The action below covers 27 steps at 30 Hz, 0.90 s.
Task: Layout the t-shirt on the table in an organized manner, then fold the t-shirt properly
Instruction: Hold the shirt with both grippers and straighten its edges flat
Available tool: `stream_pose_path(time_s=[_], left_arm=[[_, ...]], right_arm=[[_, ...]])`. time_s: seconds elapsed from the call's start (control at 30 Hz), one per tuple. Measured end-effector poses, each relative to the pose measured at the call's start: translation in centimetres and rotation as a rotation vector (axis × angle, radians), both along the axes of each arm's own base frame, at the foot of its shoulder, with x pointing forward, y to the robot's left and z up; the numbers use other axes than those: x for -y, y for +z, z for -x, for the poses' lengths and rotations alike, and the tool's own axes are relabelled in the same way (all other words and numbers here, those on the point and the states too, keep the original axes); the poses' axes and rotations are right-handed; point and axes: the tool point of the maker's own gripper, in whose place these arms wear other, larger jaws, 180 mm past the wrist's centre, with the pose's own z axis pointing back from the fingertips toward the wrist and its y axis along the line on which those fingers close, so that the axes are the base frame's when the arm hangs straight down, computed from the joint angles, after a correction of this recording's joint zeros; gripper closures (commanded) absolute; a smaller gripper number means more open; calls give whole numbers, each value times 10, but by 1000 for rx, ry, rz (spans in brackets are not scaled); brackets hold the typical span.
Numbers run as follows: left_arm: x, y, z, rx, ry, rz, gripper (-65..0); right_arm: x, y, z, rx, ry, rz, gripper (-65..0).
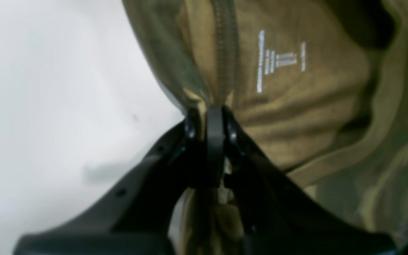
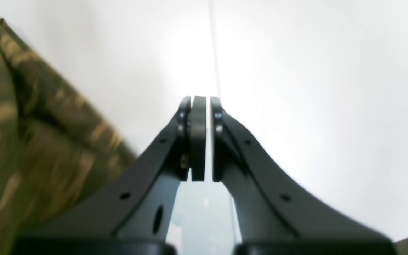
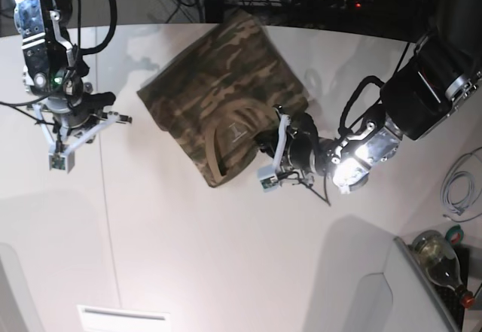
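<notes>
The camouflage t-shirt [image 3: 226, 83] lies bunched and partly lifted at the far middle of the white table [image 3: 226, 257]. Its tan-ribbed neckline and the white print [image 1: 282, 60] inside the collar face up. My left gripper [image 1: 213, 113] is shut on the shirt at the neckline edge; in the base view this gripper [image 3: 262, 145] sits at the shirt's right near corner. My right gripper [image 2: 198, 101] is shut with nothing in it and hangs over bare table, apart from the shirt [image 2: 30, 124]. In the base view it [image 3: 59, 160] is well left of the cloth.
A thin seam line [image 2: 213, 46] runs along the tabletop under the right gripper. A glass bottle [image 3: 437, 253] and coiled cables [image 3: 459, 189] lie off the table's right side. A white box [image 3: 124, 318] sits at the near edge, and a grey panel [image 3: 376, 294] at the near right.
</notes>
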Motion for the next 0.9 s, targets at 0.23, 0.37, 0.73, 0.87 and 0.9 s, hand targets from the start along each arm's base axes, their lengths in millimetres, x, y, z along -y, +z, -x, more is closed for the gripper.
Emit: stream_pose_path(time_s=[0.23,0.37,0.73,0.87,0.9], left_arm=[[60,-5,-8,221,-346,-181,0],[93,-4,-8,260,-382,-179,0],[99,-3,-15,256,-368,-184,0],[98,-3,-15,255,-365,-183,0],[98,-3,-15,255,-365,-182,0]], right_arm=[[-7,-9,14,-34,15,-8,-15],[-45,0,25,-19,115,-47,-15],[-134,-2,63,-45,358,-144,-15],[-139,-10,81,-85,364,-158,-14],[-139,-12,85,-96,364,-160,-14]])
